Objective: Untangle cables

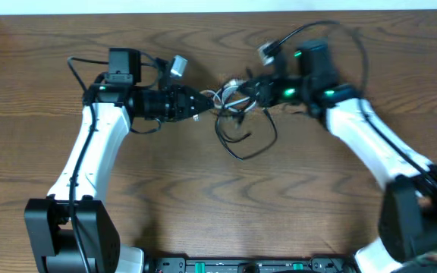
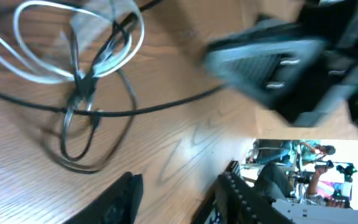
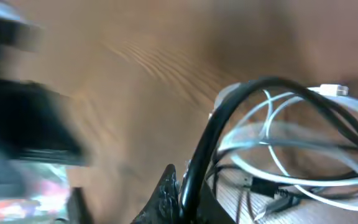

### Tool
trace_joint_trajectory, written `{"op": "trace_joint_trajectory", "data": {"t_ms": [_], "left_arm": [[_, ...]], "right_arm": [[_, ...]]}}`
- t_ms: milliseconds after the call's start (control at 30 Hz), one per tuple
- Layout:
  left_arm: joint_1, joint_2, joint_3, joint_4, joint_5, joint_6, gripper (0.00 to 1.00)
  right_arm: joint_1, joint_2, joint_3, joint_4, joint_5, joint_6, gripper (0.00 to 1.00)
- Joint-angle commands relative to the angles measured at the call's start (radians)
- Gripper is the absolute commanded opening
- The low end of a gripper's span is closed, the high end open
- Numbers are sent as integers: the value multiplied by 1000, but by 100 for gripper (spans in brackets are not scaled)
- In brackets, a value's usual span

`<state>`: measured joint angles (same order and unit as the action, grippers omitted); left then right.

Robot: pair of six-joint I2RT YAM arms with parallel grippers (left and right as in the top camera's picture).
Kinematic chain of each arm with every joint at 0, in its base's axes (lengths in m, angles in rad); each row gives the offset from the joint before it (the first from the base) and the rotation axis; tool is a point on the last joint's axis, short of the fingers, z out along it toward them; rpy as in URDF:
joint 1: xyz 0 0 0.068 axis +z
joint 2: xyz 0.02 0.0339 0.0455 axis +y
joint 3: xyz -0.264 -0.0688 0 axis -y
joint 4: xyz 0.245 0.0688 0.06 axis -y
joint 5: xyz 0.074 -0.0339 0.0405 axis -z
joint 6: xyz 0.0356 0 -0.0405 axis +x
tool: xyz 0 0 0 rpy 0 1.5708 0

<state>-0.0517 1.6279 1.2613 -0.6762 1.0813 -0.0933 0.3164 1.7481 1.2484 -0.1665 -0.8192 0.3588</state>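
Wooden table seen from above, two black-and-white arms reaching toward centre. Tangle of cables hangs in air above mid-table between both grippers: white cable in loops, black loops trailing toward robot side. Left gripper just beside tangle, fingers parted, nothing between them. Right gripper on tangle's other side, fingers pinched together on black cable, which arches up from fingertips
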Motion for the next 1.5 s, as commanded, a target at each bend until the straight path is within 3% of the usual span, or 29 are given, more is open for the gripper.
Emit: {"op": "trace_joint_trajectory", "data": {"t_ms": [0,533,633,833,933,1133,1467], "left_arm": [[-31,-1,13,29,3,5,50],[-77,124,12,80,-159,5,61],[-77,171,12,88,-159,6,61],[-77,266,12,167,-159,10,66],[-78,303,12,219,-140,10,70],[-79,334,12,306,-23,10,78],[-170,376,12,362,-43,19,75]], "right_arm": [[-60,-26,6,0,-246,-16,1],[-82,-26,6,102,-435,78,1],[-88,-26,6,206,-512,146,1],[-127,-26,6,576,-630,466,1],[-130,-26,6,672,-634,544,1],[-128,-26,6,683,-631,550,1],[-128,-26,6,695,-622,549,1]]}}
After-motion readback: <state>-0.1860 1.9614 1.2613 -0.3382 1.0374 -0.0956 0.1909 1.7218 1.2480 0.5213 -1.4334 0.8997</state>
